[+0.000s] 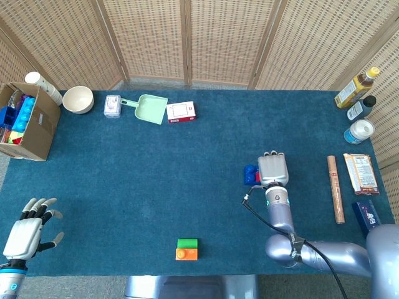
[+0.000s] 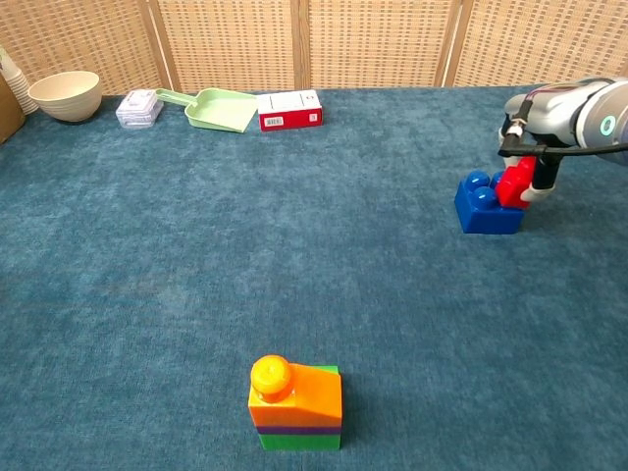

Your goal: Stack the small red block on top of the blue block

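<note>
The blue block point(image 2: 485, 205) sits on the carpet at the right; in the head view only its left part point(image 1: 250, 174) shows beside my right hand point(image 1: 272, 169). My right hand point(image 2: 535, 132) grips the small red block point(image 2: 514, 183) and holds it over the right side of the blue block, touching its top. From above, a sliver of the red block point(image 1: 257, 177) peeks out under the hand. My left hand point(image 1: 28, 227) hangs with fingers spread and nothing in it at the near left corner.
A green-and-orange block stack point(image 2: 294, 402) stands near the front edge. A bowl point(image 1: 78, 99), clear box point(image 1: 112, 105), green scoop point(image 1: 148, 108) and red-white box point(image 1: 181, 111) line the back. Bottles point(image 1: 356, 93), a roll point(image 1: 335, 188) and packets point(image 1: 361, 172) lie at the right; a cardboard box point(image 1: 25, 121) at the left.
</note>
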`<action>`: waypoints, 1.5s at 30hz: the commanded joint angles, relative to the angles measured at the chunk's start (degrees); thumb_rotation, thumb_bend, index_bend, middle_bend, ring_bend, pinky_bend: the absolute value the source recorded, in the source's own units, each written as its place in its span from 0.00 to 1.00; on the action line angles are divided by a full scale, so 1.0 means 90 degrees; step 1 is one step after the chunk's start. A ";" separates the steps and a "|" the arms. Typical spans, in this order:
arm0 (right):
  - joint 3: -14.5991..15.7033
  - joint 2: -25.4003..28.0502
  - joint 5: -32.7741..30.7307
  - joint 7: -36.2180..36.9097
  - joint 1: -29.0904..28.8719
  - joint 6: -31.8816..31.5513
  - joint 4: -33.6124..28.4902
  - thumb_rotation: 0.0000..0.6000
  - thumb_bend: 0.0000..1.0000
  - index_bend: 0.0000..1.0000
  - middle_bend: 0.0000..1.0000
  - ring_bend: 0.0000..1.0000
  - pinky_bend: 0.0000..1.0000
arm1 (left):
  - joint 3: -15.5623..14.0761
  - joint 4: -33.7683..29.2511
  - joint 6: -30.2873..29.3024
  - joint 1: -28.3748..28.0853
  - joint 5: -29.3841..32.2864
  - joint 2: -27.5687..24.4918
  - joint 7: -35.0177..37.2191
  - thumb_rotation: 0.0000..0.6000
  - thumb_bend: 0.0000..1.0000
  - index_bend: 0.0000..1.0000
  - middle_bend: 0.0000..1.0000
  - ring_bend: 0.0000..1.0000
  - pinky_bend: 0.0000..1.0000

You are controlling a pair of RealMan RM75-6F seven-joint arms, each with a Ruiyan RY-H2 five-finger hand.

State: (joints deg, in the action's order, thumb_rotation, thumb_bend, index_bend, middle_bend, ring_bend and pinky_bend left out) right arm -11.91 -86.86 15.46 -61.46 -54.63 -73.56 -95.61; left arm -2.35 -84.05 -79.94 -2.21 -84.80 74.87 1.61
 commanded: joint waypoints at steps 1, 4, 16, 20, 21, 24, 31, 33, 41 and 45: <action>-0.0006 -0.0034 -0.0021 -0.0038 -0.0024 0.0003 0.0031 1.00 0.27 0.61 0.28 0.20 0.32 | 0.0001 0.0010 0.0005 0.0000 0.0003 0.0006 0.0009 1.00 0.33 0.40 0.18 0.13 0.00; -0.0003 -0.0084 -0.0037 -0.0097 -0.0055 -0.0006 0.0080 1.00 0.27 0.61 0.28 0.20 0.32 | 0.0000 0.0024 0.0015 -0.0001 0.0008 0.0015 0.0019 1.00 0.33 0.40 0.18 0.13 0.00; -0.0011 -0.0213 -0.0109 -0.0167 -0.0078 0.0024 0.0235 1.00 0.27 0.61 0.28 0.19 0.32 | -0.0005 0.0091 0.0003 0.0018 0.0010 0.0038 0.0085 1.00 0.33 0.40 0.18 0.13 0.00; -0.0021 -0.0235 -0.0111 -0.0164 -0.0071 0.0035 0.0276 1.00 0.27 0.61 0.28 0.19 0.32 | -0.0003 0.0104 -0.0003 0.0022 0.0009 0.0045 0.0099 1.00 0.33 0.40 0.18 0.13 0.00; -0.0023 -0.0242 -0.0110 -0.0158 -0.0068 0.0043 0.0288 1.00 0.27 0.61 0.28 0.19 0.32 | -0.0005 0.0105 0.0000 0.0022 0.0009 0.0046 0.0100 1.00 0.33 0.40 0.18 0.13 0.00; -0.0026 -0.0257 -0.0115 -0.0156 -0.0061 0.0060 0.0320 1.00 0.27 0.61 0.28 0.19 0.32 | -0.0005 0.0107 -0.0002 0.0024 0.0007 0.0047 0.0101 1.00 0.33 0.40 0.18 0.13 0.00; -0.0059 -0.0176 -0.0164 -0.0205 -0.0067 0.0092 0.0234 1.00 0.26 0.51 0.25 0.17 0.32 | 0.0001 0.0105 -0.0015 0.0028 0.0003 0.0046 0.0109 1.00 0.33 0.41 0.18 0.13 0.00; -0.0063 -0.0127 -0.0138 -0.0194 -0.0059 0.0084 0.0174 1.00 0.26 0.47 0.25 0.17 0.32 | -0.0001 0.0106 -0.0014 0.0026 -0.0004 0.0047 0.0110 1.00 0.33 0.41 0.18 0.13 0.00; -0.0112 0.0113 -0.0085 -0.0120 -0.0014 0.0010 -0.0107 1.00 0.26 0.37 0.22 0.16 0.32 | -0.0006 0.0088 -0.0050 0.0033 -0.0041 0.0045 0.0106 1.00 0.33 0.41 0.18 0.13 0.00; -0.0140 0.0271 -0.0058 -0.0048 0.0026 -0.0019 -0.0289 1.00 0.26 0.35 0.21 0.14 0.32 | 0.0003 0.0045 -0.0086 0.0036 -0.0058 0.0021 0.0072 1.00 0.33 0.41 0.18 0.13 0.00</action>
State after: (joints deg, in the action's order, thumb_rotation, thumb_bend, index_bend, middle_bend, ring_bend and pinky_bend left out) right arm -13.04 -84.80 14.86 -62.12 -54.54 -73.62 -97.82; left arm -2.35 -83.60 -80.67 -1.89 -85.30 75.09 2.29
